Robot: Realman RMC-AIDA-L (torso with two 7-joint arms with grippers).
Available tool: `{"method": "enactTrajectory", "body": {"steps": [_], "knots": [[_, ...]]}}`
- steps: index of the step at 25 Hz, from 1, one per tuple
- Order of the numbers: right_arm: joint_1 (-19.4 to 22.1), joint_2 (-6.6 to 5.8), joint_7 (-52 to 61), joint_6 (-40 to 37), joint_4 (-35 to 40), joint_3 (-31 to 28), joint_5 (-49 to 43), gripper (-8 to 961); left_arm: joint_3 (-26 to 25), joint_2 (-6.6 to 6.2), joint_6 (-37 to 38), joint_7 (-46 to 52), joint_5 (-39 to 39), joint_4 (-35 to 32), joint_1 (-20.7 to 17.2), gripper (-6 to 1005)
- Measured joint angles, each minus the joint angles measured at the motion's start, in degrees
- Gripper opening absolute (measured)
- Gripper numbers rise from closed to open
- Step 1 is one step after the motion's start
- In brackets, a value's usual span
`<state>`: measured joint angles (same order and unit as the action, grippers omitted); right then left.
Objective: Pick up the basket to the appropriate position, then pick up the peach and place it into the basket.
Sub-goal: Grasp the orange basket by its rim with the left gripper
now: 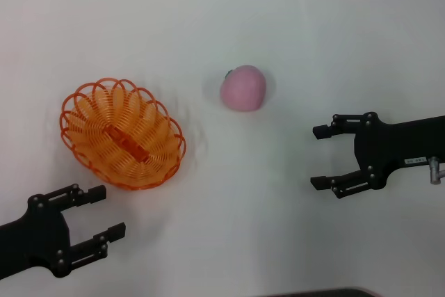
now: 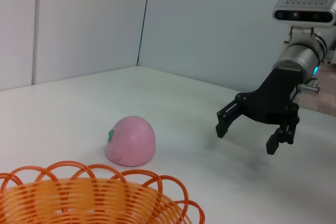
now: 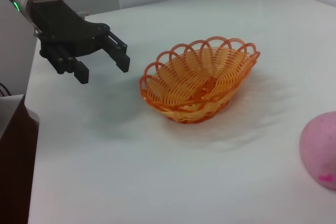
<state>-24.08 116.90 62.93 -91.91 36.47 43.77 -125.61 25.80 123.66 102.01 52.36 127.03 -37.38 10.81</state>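
You have the table [image 1: 292,19] white and smooth, so things may slide on it. The basket [image 1: 122,133] lies on the left side, empty, with nothing touching it. It looks light and a little springy, made of thin loops, so I think you take it at the scalloped rim, on the near side, where one finger can go inside and one outside. The left gripper [image 1: 104,213] hovers just near of it, fingers spread, holding nothing. The right gripper [image 1: 321,157] hovers on the right, also spread and empty. The peach [image 1: 243,88] sits far of centre, well apart from the basket. It seems soft and round, so grip it across the middle, gently, or it can roll away.
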Motion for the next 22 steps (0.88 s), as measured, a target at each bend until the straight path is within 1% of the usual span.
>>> {"method": "enactTrajectory", "body": {"steps": [16, 22], "knots": [[-0.2, 0.08, 0.0, 0.5, 0.1, 0.0, 0.0, 947, 0.0, 0.01, 0.1, 0.0, 0.0, 0.1, 0.2, 662], [-0.2, 0.14, 0.0, 0.5, 0.3, 0.0, 0.0, 946, 0.0, 0.07, 0.3, 2.1, 0.0, 0.0, 0.7, 660]]}}
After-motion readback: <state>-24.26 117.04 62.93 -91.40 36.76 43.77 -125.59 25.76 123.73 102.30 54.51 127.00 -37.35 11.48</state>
